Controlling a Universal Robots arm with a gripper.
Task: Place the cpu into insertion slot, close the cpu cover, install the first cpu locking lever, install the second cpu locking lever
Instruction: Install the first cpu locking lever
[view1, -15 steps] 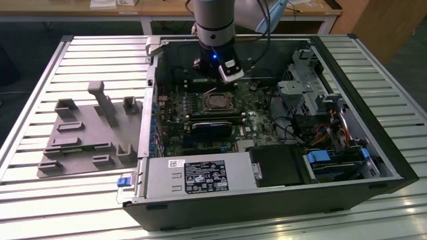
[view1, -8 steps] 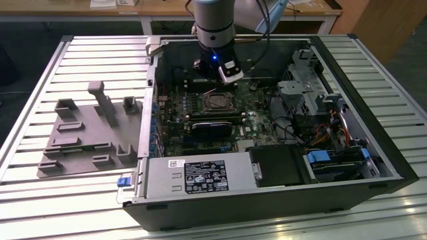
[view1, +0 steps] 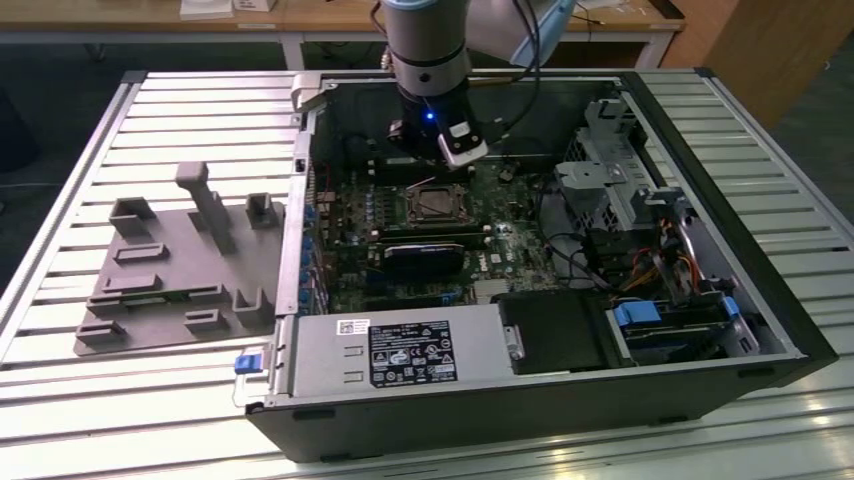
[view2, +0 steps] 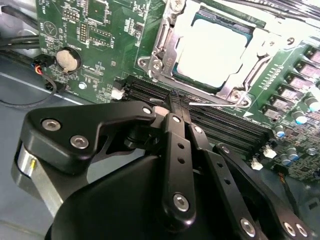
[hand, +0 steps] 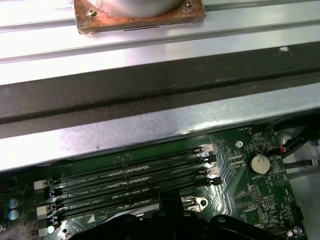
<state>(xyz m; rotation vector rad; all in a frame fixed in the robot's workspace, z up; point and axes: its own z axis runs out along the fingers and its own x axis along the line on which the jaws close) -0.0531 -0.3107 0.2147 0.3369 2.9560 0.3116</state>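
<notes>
robot gripper (view2: 175, 101), jaws pinched narrow on nothing visible, hovers near the insertion slot (view2: 233, 93), where the cpu (view2: 212, 47) lies framed by the cpu cover (view2: 167, 45); likely light, stiff, fragile, best gripped by its edges.

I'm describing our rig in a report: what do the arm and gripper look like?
The arm is a silver-grey cylinder with black bands, a blue light and a small white box near its wrist. The gripper is matte black, built of jointed bars fastened with silver screws, with a silver metal cylinder behind.
</notes>
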